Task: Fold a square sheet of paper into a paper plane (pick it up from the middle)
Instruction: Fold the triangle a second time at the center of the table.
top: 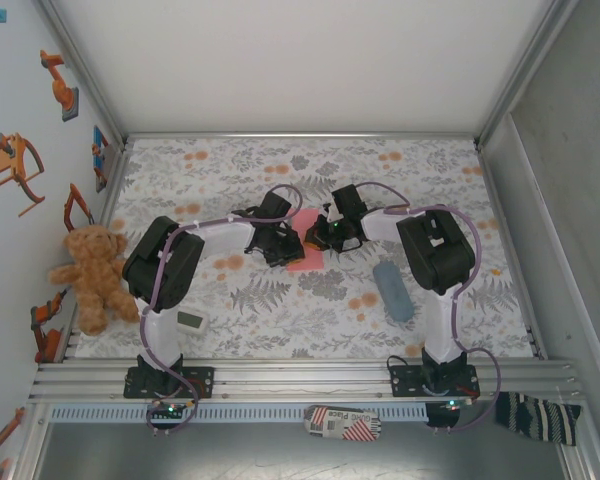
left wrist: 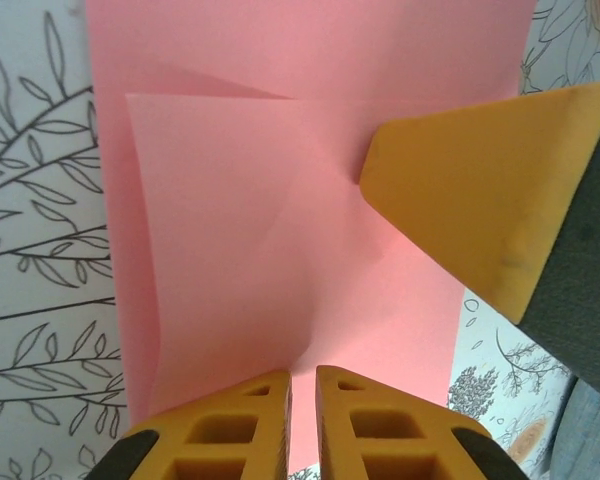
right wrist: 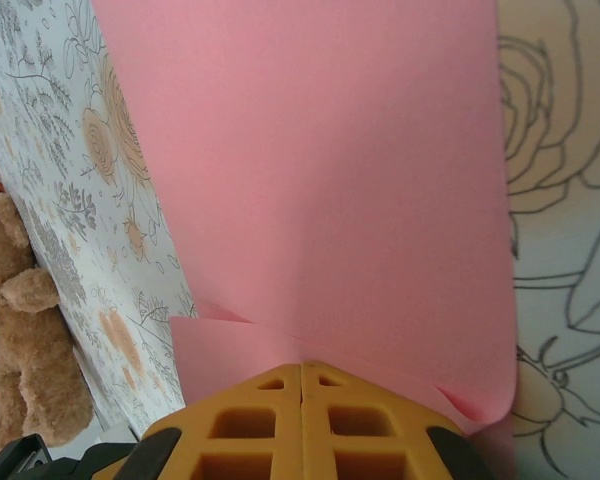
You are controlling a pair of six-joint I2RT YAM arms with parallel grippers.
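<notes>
Paper point(top: 305, 258) lies at table point(top: 280, 315) centre, between both claws. Left claw point(left wrist: 302, 372) is nearly closed, its tips at the paper's edge. Right claw point(right wrist: 301, 365) is fully closed, tips on the paper's opposite side.

Paper, plastic, plush and metal in my view.

The square sheet of paper point(left wrist: 280, 250) is thin, smooth and matt, salmon-pink, with soft creases that catch little light. My left gripper point(left wrist: 302, 392) and right gripper point(right wrist: 301, 385) have matt yellow-orange plastic fingers moulded with open cells, backed by dark grey, faintly grainy plastic. The table cover point(top: 280, 320) is a smooth printed sheet without gloss; cloth or vinyl, I cannot tell. The teddy bear point(top: 90, 275) is fuzzy brown plush. The rail point(top: 300, 375) is dull silvery metal, ribbed lengthwise. The pouch point(top: 392, 290) looks matt grey-blue.
</notes>
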